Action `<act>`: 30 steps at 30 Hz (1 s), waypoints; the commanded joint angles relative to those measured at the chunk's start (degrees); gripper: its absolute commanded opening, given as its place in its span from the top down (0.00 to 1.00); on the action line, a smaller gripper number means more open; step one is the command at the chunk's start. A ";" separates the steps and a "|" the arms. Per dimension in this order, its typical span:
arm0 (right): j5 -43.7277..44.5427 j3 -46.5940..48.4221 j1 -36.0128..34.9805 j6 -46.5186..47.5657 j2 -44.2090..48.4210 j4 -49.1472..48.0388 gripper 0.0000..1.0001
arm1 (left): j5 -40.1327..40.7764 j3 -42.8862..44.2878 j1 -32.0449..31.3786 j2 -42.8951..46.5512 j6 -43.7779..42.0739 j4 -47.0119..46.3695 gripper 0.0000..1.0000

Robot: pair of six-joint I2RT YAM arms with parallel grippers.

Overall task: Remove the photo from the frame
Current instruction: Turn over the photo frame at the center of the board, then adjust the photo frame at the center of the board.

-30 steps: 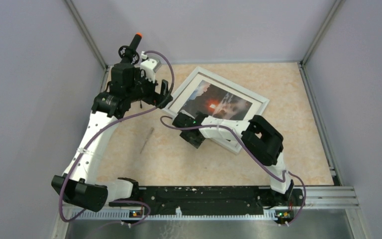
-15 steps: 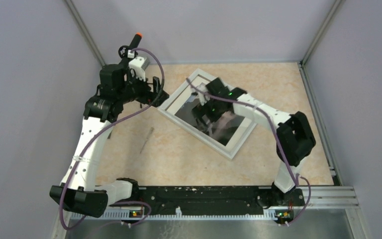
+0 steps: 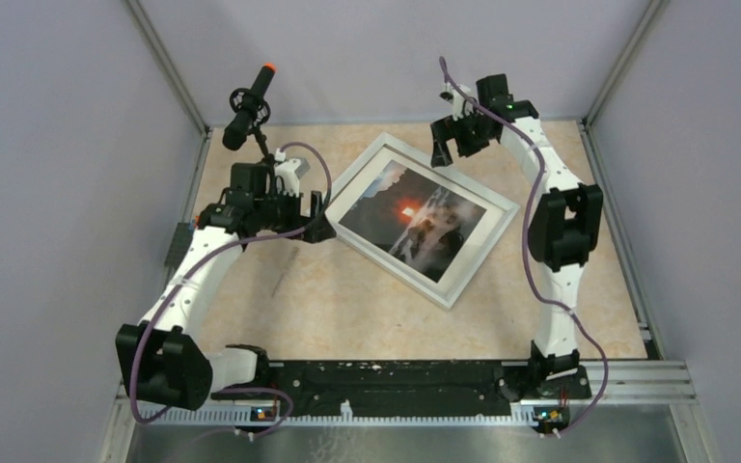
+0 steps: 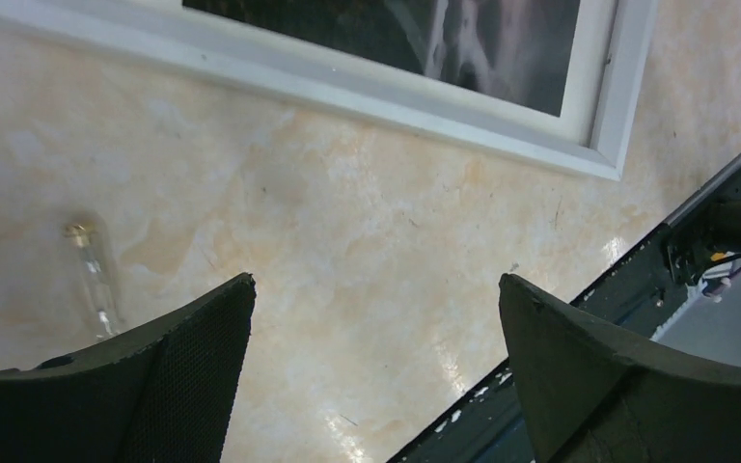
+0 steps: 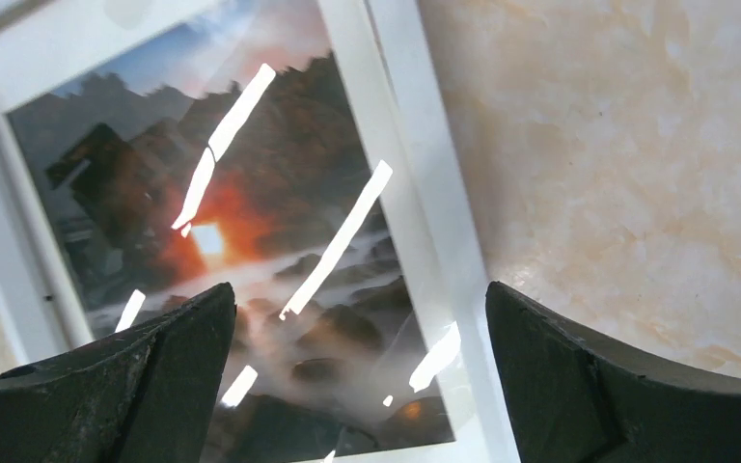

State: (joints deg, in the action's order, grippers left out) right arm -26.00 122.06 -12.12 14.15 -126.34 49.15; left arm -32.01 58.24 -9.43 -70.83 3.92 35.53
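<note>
The white frame (image 3: 477,254) lies flat and face up at the table's middle, turned diagonally. The photo (image 3: 415,220) of dark rocks and an orange glow sits inside it under glare. My left gripper (image 3: 315,218) is open and empty just off the frame's left corner. In the left wrist view the left gripper (image 4: 376,280) spans bare table, with the frame (image 4: 376,92) and photo (image 4: 463,39) above. My right gripper (image 3: 450,148) is open and empty, raised above the frame's far edge. In the right wrist view the right gripper (image 5: 359,286) hovers over the photo (image 5: 251,222) and frame (image 5: 415,193).
A thin clear stick (image 3: 283,273) lies on the table left of the frame; it also shows in the left wrist view (image 4: 92,280). A black rod with an orange tip (image 3: 251,96) stands at the back left. Walls close in on three sides. A black rail (image 3: 396,376) runs along the near edge.
My right arm swung from the frame's near edge, across the photo, up to the far edge. My left gripper came down toward the frame's left corner. The frame turned slightly.
</note>
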 commanded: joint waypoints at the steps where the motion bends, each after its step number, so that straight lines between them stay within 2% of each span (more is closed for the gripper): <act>1: -2.25 9.27 2.14 3.99 -8.08 7.57 0.01 | -3.00 -5.95 -0.06 -0.61 6.17 -8.62 0.01; 8: -2.25 10.92 2.54 8.22 -15.43 7.00 0.01 | -3.60 -14.42 -0.52 -5.06 10.98 -18.64 0.01; 12: -4.44 7.52 2.63 8.27 -15.81 8.26 0.02 | -4.12 -16.09 -1.28 -8.32 12.52 -22.97 0.01; 25: -10.75 -29.48 5.02 2.74 -0.46 0.20 0.07 | -5.50 -13.87 -2.66 -18.58 13.25 -30.08 0.01; 30: -14.06 -46.28 5.09 -3.30 7.81 -5.02 0.08 | -5.07 -7.66 -3.01 -25.84 10.76 -30.87 0.01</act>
State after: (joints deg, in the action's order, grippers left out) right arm -38.02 87.79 -6.46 17.30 -119.94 40.14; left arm -37.08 45.28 -12.12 -91.64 16.80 7.94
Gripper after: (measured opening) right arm 0.926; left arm 0.987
